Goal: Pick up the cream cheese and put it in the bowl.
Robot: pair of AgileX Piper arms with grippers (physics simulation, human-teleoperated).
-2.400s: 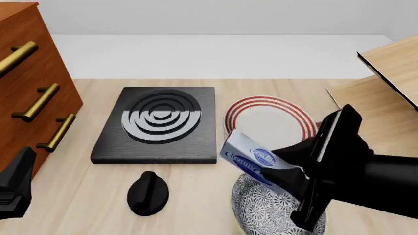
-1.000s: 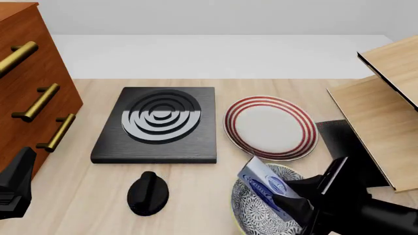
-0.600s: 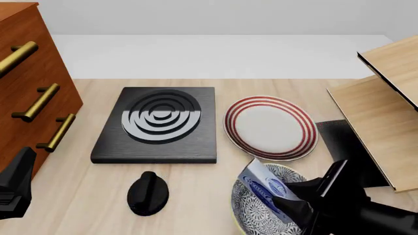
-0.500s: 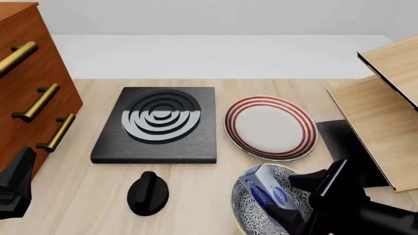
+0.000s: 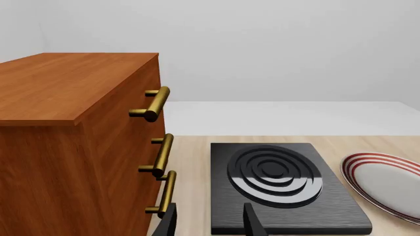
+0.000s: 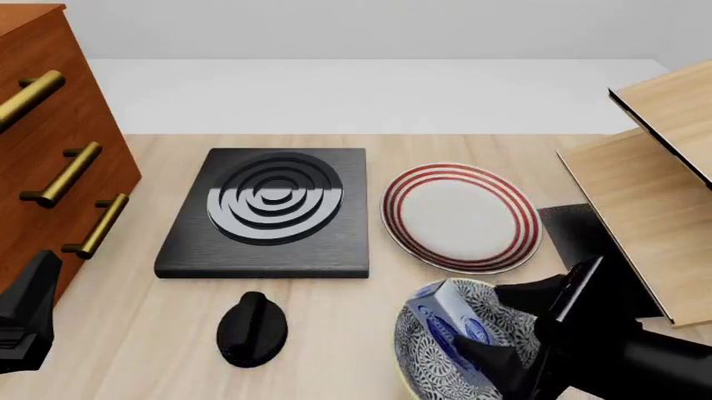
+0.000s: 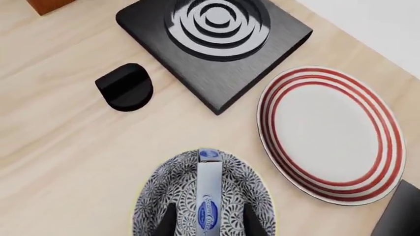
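Observation:
The cream cheese (image 6: 439,312), a light blue-grey box with blue oval logos, lies tilted inside the floral bowl (image 6: 421,360) at the table's near right. My right gripper (image 6: 484,323) is open around it, one finger on each side and apart from the box. In the right wrist view the cream cheese (image 7: 208,179) rests in the bowl (image 7: 161,196), with gaps between it and the right gripper's (image 7: 208,207) fingers. My left gripper (image 5: 208,222) is open and empty; in the front view the left gripper (image 6: 32,304) hangs at the near left by the cabinet.
A black burner slab (image 6: 273,208) sits mid-table, with a black knob (image 6: 252,327) in front of it. A white plate with red rings (image 6: 462,215) lies just beyond the bowl. A wooden drawer cabinet (image 6: 45,150) stands left, and a wooden shelf unit (image 6: 656,192) right.
My right gripper carried the cream cheese down into the bowl, then opened. The box came to rest in the bowl. The left arm has not moved.

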